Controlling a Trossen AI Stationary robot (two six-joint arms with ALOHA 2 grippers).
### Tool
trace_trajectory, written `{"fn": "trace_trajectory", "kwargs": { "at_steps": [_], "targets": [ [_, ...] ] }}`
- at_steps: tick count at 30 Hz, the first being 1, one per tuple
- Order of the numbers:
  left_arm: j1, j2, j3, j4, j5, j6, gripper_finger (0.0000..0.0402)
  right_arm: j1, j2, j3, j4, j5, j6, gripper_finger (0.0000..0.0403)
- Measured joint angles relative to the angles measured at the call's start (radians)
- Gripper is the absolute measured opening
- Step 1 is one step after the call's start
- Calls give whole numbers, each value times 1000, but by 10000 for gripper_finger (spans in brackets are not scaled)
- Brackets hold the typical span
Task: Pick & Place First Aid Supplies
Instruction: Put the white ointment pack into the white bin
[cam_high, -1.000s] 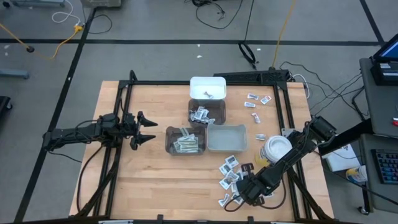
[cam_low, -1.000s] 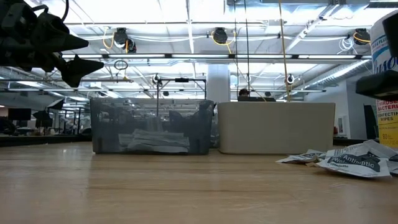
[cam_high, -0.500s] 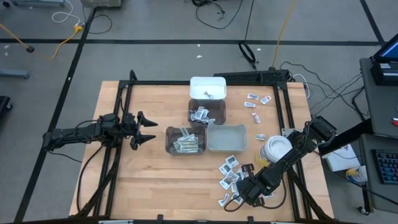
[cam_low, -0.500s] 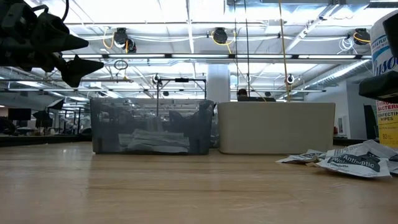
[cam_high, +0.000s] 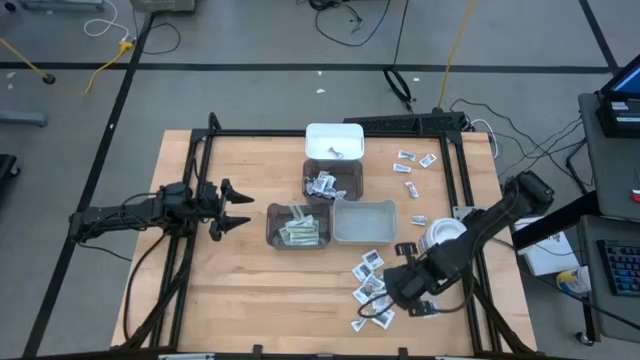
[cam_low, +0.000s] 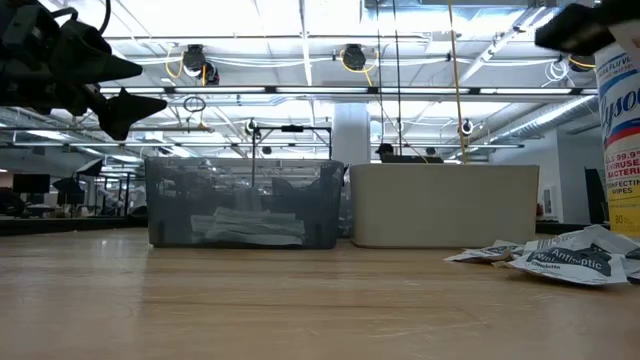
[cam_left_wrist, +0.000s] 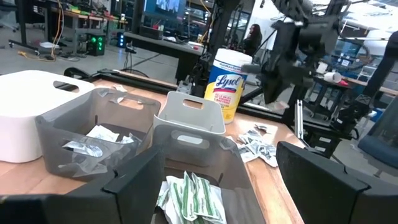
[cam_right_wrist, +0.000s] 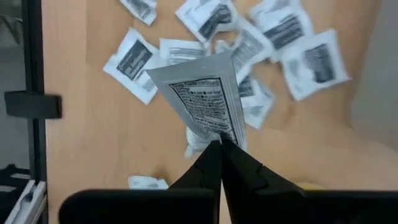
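Right fingers (cam_right_wrist: 219, 163) pinched tight on one white sachet (cam_right_wrist: 204, 99); left fingers (cam_high: 232, 207) spread apart.

The held packet (cam_right_wrist: 205, 102) is hiding some packets under it, and its small print is looking too blurry to read.

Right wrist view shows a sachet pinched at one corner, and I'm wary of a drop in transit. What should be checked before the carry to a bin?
1. Grip: the right gripper is shut on the sachet, by its lower corner only. Ok, but marginal.
2. Single pick: one sachet shows in the fingers. Ok.
3. Lift clearance: the sachet hangs above the loose pile. Ok.
4. Nearest bin: the clear bin lies close, just beyond the pile. Ok.
5. Which bin fits this sachet: cannot tell.
6. Left gripper: open, parked left of the bins. Ok.
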Motion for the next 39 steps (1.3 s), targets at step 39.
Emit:
{"fn": "trace_trajectory", "kwargs": {
  "at_steps": [39],
  "targets": [
    [0,0,0,0,0,0,310,-772,121,382,-317,-60,-673,0]
  ]
}}
